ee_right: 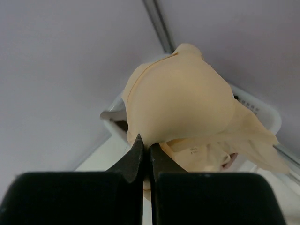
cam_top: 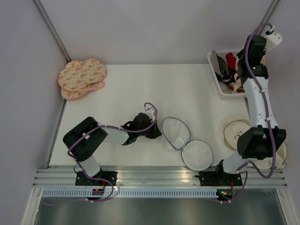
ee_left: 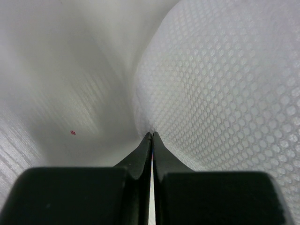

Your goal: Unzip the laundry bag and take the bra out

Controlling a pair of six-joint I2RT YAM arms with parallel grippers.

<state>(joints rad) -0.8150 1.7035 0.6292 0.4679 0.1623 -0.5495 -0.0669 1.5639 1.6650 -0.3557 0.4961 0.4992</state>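
The laundry bag [cam_top: 176, 132] lies unzipped in the middle of the table, its two white mesh halves spread apart, the second half [cam_top: 197, 154] nearer the front edge. My left gripper [cam_top: 158, 132] lies low at the bag's left edge. In the left wrist view it [ee_left: 152, 135] is shut on a fold of the white mesh [ee_left: 220, 93]. My right gripper [cam_top: 247, 52] is raised over the white bin. In the right wrist view it [ee_right: 144, 143] is shut on the edge of the peach-beige bra [ee_right: 183, 103], which hangs from it above the bin [ee_right: 262, 110].
The white bin [cam_top: 216, 77] at the back right holds a red garment [cam_top: 229, 58] and a black one [cam_top: 225, 77]. Pink patterned pouches [cam_top: 82, 77] are stacked at the back left. Cream round pouches [cam_top: 236, 133] lie at the right, partly under my right arm.
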